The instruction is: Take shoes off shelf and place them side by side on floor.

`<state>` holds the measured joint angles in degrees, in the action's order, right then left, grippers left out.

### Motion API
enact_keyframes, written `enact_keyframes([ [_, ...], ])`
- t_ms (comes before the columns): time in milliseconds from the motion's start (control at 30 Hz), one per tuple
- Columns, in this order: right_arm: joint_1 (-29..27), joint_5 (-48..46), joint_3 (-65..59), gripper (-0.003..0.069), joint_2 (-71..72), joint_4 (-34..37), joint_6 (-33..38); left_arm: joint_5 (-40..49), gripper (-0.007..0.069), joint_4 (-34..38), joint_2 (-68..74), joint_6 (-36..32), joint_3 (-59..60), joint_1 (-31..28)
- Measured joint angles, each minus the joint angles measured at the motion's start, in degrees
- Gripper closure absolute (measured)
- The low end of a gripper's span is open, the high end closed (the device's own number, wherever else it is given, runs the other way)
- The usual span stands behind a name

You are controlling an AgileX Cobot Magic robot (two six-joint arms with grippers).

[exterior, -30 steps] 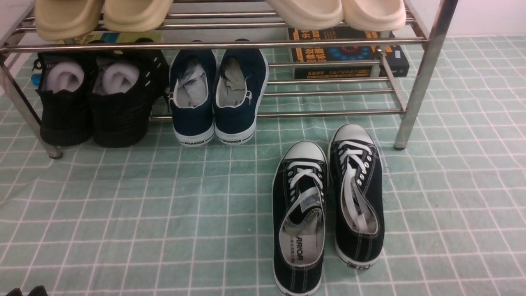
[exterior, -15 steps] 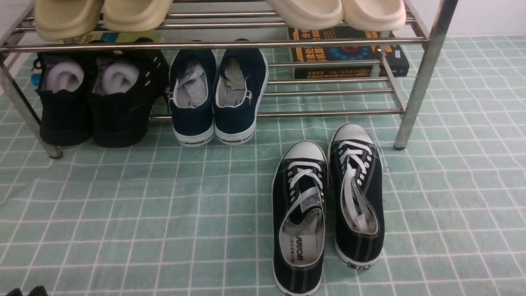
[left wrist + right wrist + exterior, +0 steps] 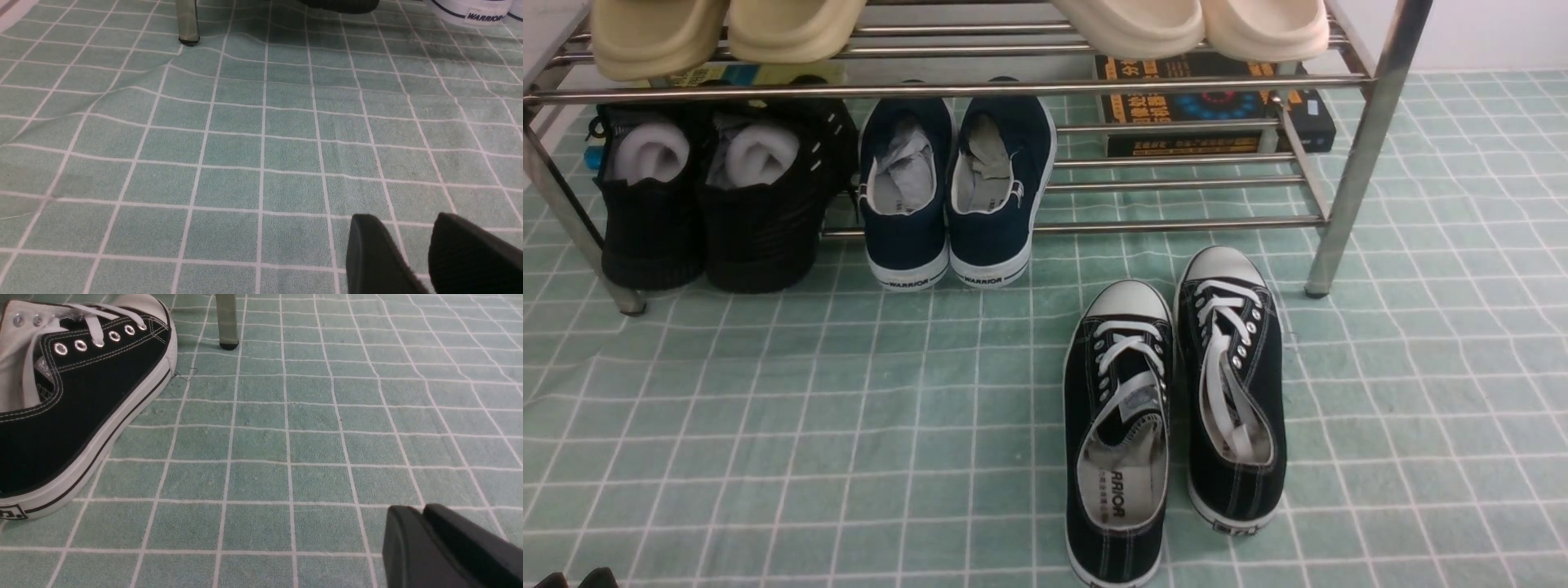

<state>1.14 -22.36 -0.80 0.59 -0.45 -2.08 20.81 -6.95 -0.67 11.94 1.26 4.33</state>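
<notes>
Nothing has moved: left gripper point(image 3: 412, 228) hovers low, fingers slightly apart; right gripper point(image 3: 421, 516) fingers together, shoes point(image 3: 77, 388) cut off beside them on floor point(image 3: 310, 441).

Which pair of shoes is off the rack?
The black lace-up sneakers with white toe caps, side by side on the floor; every other pair sits on the shelf.

Front camera above; wrist cameras near floor point(image 3: 245, 155)
</notes>
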Motion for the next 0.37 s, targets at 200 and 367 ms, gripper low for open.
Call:
enact_keyframes([
  [200, 0.0, 0.0, 0.0, 0.0579, 0.0, 0.0, 0.0, 0.0, 0.0383, 0.0, 0.0, 0.0, 0.0, 0.0],
  [367, 0.0, 0.0, 0.0, 0.0573, 0.0, 0.0, 0.0, 0.0, 0.0383, 0.0, 0.0, 0.0, 0.0, 0.0],
])
